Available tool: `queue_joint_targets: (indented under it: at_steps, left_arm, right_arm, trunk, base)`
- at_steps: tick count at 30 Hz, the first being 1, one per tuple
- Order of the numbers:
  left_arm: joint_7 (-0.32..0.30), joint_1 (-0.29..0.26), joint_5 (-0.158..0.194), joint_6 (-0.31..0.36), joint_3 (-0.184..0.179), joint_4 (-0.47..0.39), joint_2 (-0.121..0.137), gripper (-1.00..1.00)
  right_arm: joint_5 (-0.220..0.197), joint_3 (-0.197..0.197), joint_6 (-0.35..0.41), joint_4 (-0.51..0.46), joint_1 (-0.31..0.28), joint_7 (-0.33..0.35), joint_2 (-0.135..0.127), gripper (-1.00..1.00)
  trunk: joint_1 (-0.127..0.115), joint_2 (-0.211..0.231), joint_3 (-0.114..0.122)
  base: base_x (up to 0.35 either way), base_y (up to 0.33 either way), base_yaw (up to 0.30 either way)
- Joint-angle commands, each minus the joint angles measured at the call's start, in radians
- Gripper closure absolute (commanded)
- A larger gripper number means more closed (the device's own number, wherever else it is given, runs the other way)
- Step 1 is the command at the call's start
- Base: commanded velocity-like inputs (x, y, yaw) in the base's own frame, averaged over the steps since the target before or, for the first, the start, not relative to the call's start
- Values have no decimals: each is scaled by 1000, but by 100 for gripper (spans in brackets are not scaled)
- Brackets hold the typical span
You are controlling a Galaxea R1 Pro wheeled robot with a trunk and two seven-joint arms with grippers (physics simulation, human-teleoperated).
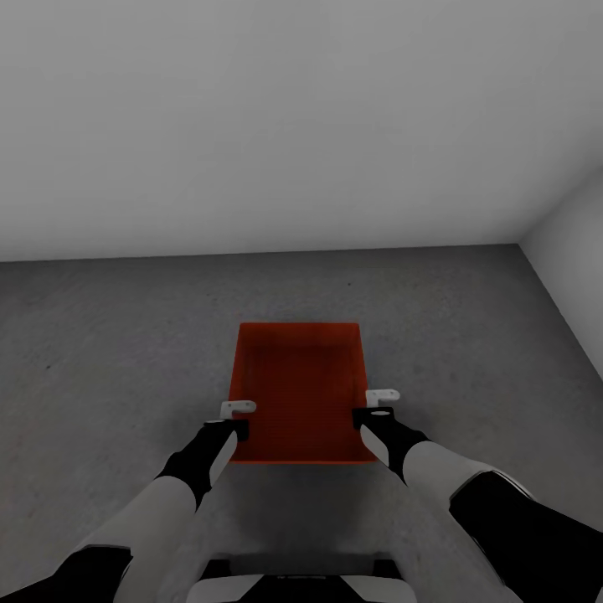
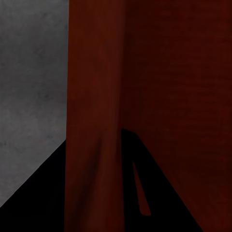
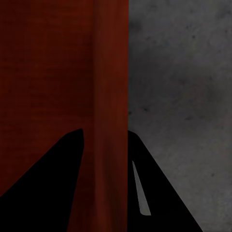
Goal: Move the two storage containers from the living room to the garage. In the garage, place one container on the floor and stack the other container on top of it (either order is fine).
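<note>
One storage container (image 1: 299, 394) hangs between the two, left gripper (image 1: 238, 409) and right gripper (image 1: 382, 397) each clenched on a side wall, over the garage floor (image 1: 109, 352) — setting-down and stacking remain.

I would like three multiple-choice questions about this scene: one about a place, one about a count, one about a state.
1. Which surface lies under the container?
A. wood planks
B. grey concrete floor
C. a table

2. How many containers are in the head view?
A. one
B. two
C. three

3. How do the grippers stand?
A. both open in the air
B. only the left grips
C. each pinches a side wall

Answers:
1 B: the floor is mottled grey.
2 A: one orange-red container.
3 C: the left gripper and right gripper each straddle a wall, as the wrist views confirm.
</note>
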Motion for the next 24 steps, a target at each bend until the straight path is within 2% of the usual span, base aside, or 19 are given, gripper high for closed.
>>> queue_joint_targets:
  at_steps: [1, 24]
  left_arm:
    - [-7, -1, 24, 2, 7, -18, -12, 100]
    - [-7, -1, 23, 2, 8, -18, -12, 100]
  right_arm:
    - [-9, 47, 7, -1, 1, -5, 0, 100]
    - [-9, 47, 7, -1, 1, -5, 0, 100]
  trunk:
    - [0, 0, -1]
    - [0, 0, -1]
  base:
    - [0, 0, 0]
    - [0, -21, 0]
